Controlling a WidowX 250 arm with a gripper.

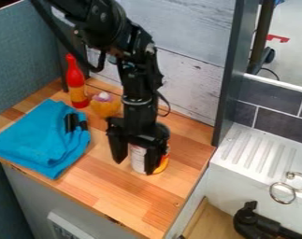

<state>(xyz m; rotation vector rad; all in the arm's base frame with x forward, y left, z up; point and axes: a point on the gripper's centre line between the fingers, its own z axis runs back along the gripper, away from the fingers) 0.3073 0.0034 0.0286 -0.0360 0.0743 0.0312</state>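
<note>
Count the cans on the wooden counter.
1: a can, partly hidden by the gripper, to the right of the blue cloth in the camera view. Another could be hidden behind the arm.

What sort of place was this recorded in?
Probably a mock or toy kitchen: a wooden counter holding a red bottle, and beside it a white ridged draining board below dark wall tiles.
</note>
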